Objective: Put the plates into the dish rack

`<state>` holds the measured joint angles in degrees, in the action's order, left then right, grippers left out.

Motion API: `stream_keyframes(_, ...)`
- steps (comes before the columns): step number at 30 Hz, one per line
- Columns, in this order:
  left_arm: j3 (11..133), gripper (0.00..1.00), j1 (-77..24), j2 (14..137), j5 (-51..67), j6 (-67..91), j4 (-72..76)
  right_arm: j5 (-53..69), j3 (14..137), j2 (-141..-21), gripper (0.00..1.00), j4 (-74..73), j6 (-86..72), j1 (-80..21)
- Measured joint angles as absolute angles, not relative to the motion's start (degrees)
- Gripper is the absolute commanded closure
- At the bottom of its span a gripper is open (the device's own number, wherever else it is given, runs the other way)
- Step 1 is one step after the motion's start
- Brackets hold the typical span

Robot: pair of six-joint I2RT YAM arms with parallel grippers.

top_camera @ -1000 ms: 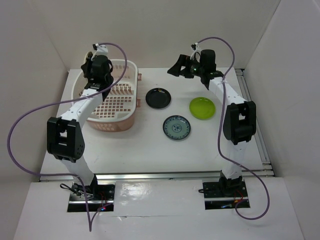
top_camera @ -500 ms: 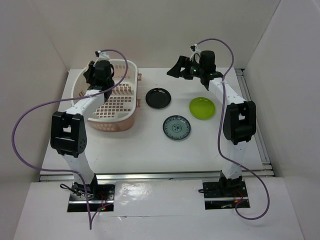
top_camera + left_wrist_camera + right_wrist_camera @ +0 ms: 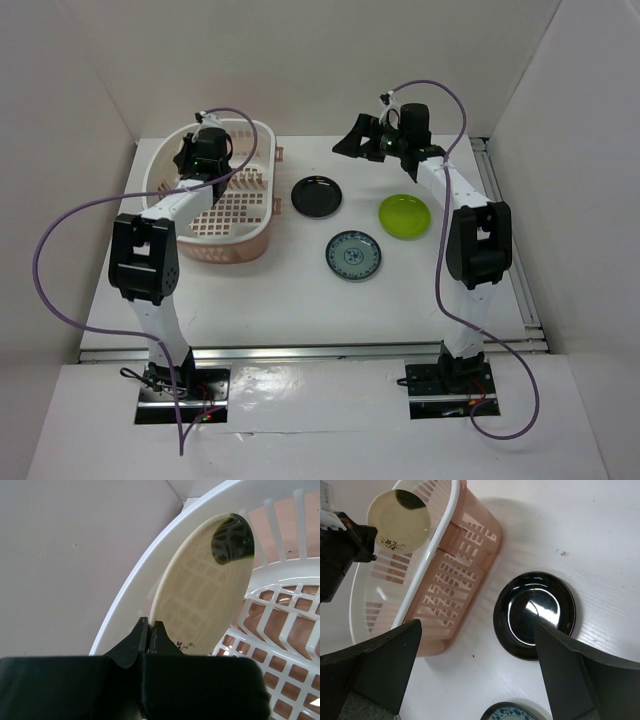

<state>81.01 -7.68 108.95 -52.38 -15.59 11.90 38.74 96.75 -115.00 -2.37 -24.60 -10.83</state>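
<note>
Left fingers point(image 3: 131, 645) tight on cream plate point(image 3: 205, 590)

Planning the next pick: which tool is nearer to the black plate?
Right. The right tool hangs open just beyond the black plate; the left tool is farther off over the dish rack, shut on the cream plate.

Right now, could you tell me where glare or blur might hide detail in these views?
Right wrist view: a white glare patch sits on the black plate, and the fingers of the right gripper are blurred. Left wrist view: the cream plate mirrors the dish rack lattice; the left gripper is dark and soft. Top view: evenly lit.
</note>
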Motion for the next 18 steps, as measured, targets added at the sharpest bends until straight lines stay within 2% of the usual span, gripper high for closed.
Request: stream_keyframes(18, 83.2, 1.0, -7.6, 113.8, -52.6, -12.4, 10.6, 41.4, 96.8, -115.1, 0.0, -0.6, -26.3, -10.8)
